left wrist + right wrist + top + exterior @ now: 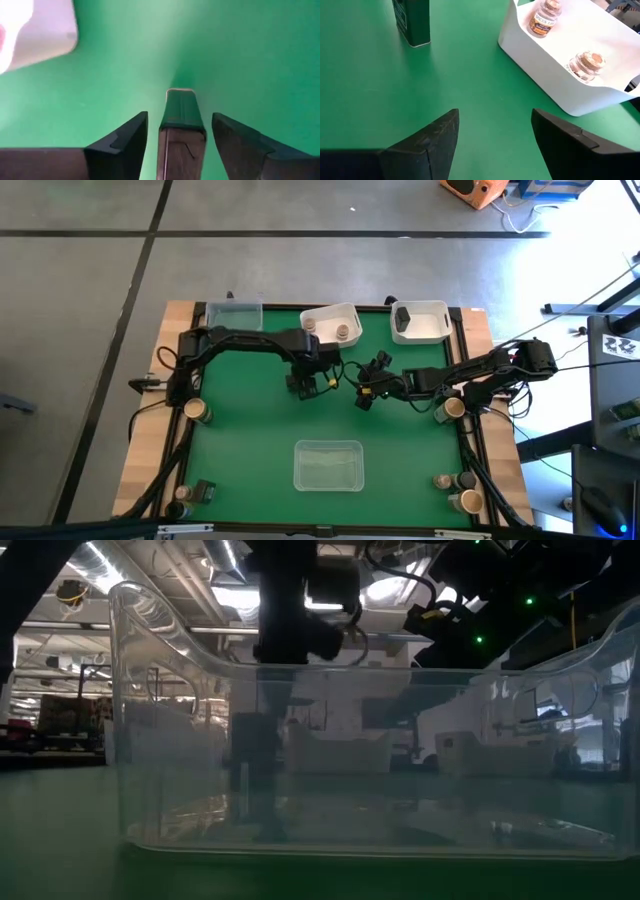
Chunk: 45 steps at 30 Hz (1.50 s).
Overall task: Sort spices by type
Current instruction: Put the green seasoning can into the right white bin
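Note:
A dark green rectangular tin stands upright on the green mat. My left gripper is open above it, pointing down. Its fingers stand on either side of the tin with a narrow gap on each side. My right gripper is open and empty just right of it, over the mat's middle. It faces the tin, which also shows in the right wrist view. Two small round jars with tan tops stand in a white tray at the far edge.
A second white tray with a dark thing in it sits at the far right. A clear tray sits at the far left and another near the front middle. Loose jars stand just inside the side rails.

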Each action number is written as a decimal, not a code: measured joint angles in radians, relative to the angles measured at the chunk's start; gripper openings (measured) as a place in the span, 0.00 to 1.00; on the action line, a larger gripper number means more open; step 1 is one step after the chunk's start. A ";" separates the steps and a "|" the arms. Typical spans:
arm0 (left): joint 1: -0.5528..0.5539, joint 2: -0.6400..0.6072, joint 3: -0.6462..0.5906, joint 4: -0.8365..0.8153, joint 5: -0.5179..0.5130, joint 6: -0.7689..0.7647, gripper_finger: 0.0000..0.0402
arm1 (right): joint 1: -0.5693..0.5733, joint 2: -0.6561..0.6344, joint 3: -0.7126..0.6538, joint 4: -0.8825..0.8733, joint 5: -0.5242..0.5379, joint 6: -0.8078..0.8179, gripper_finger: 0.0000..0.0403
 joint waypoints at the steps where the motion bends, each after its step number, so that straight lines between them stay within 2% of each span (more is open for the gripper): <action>1: -0.003 -0.008 0.005 -0.011 0.000 0.000 0.52 | 0.000 0.000 0.000 0.000 0.000 0.000 0.62; 5: -0.032 -0.114 -0.068 -0.029 -0.032 -0.003 0.52 | 0.000 0.000 0.000 0.000 0.000 0.000 0.62; 10: -0.080 -0.353 -0.325 0.088 -0.126 -0.071 0.51 | 0.000 0.000 0.000 0.003 0.000 0.000 0.62; 15: -0.117 -0.624 -0.640 0.311 -0.139 -0.172 0.51 | 0.000 0.000 0.000 0.062 -0.049 -0.002 0.62; 21: -0.167 -0.842 -0.972 0.656 -0.180 -0.238 0.52 | -0.022 0.000 0.000 0.276 -0.220 -0.076 0.62; 25: -0.178 -0.884 -1.126 0.856 -0.185 -0.247 0.52 | -0.056 0.000 0.000 0.386 -0.315 -0.109 0.62; 31: -0.176 -0.886 -1.257 1.089 -0.233 -0.194 0.52 | -0.114 0.011 0.039 0.430 -0.377 -0.183 0.62; 34: -0.176 -0.886 -1.286 1.143 -0.273 -0.194 0.52 | -0.144 0.051 0.089 0.422 -0.426 -0.209 0.62; 39: -0.169 -0.886 -1.302 1.172 -0.277 -0.206 0.52 | -0.180 0.165 0.192 0.417 -0.526 -0.231 0.62; 45: -0.168 -0.886 -1.302 1.188 -0.283 -0.213 0.52 | -0.184 0.306 0.344 0.331 -0.543 -0.289 0.62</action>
